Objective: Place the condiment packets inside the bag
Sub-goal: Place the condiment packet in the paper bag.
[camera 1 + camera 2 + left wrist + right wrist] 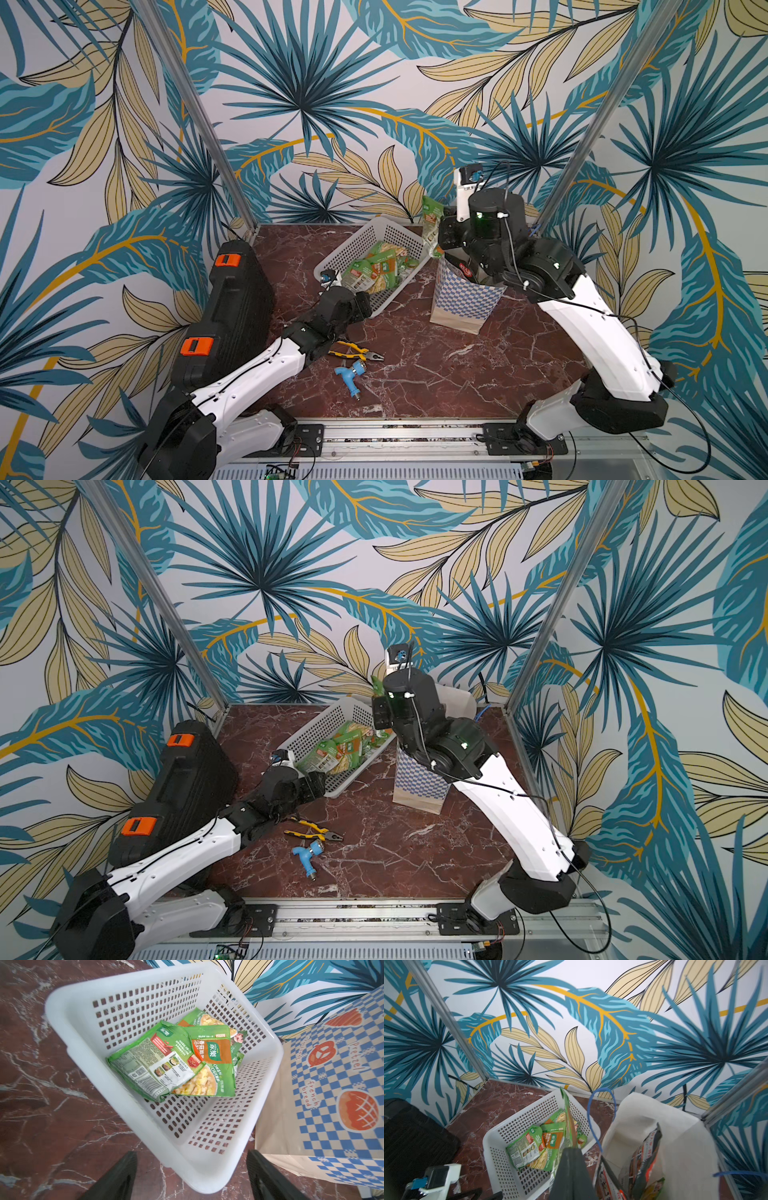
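— How are the arms posed?

— The left arm is stretched low over the tabletop. The left tool is spread wide with nothing gripped, and the near corner of the white basket is straddled by it. The right arm is raised and bent above the bag. The right tool is closed on a green packet, which is held upright on its edge.

— What is shown by one view alone?

— The bag's inside is seen clearly only from the right wrist: dark packets with red and white print are stood against the cream wall. The blue checks and orange bread motifs are read clearly only from the left wrist. In both top views the held packet is placed beside the bag's mouth, on the basket side.

— And the other packets?

— Several green-and-orange packets are piled overlapping in the basket, glossy and creased. Food photos are shown on some, and one is turned barcode side up. The basket is set just beside the bag.
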Action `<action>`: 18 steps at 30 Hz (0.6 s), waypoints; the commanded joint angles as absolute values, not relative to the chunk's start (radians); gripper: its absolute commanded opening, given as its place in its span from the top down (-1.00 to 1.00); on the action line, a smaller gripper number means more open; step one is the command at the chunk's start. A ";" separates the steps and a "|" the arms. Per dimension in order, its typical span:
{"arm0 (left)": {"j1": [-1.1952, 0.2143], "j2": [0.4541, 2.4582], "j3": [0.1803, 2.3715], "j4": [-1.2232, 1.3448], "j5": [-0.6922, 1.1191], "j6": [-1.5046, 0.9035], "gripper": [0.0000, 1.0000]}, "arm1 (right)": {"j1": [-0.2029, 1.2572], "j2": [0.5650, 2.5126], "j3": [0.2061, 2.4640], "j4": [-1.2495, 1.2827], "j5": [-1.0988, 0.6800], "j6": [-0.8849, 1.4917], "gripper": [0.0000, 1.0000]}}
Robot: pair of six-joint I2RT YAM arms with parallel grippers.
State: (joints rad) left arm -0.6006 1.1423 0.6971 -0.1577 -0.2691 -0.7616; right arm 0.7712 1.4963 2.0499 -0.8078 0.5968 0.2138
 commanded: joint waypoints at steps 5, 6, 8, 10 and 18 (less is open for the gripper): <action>-0.596 1.187 0.745 -0.186 -0.399 -0.688 -0.83 | 0.659 1.435 2.034 -0.843 0.631 0.179 1.00; -0.593 1.197 0.747 -0.186 -0.410 -0.687 -0.84 | 0.641 1.433 2.030 -0.842 0.623 0.184 1.00; -0.576 1.214 0.750 -0.187 -0.407 -0.687 -0.86 | 0.588 1.434 2.015 -0.834 0.582 0.196 1.00; -0.552 1.226 0.751 -0.189 -0.388 -0.690 -0.88 | 0.544 1.446 2.009 -0.827 0.547 0.202 1.00; -0.473 1.231 0.750 -0.204 -0.324 -0.706 -0.91 | 0.412 1.546 1.984 -0.773 0.402 0.243 1.00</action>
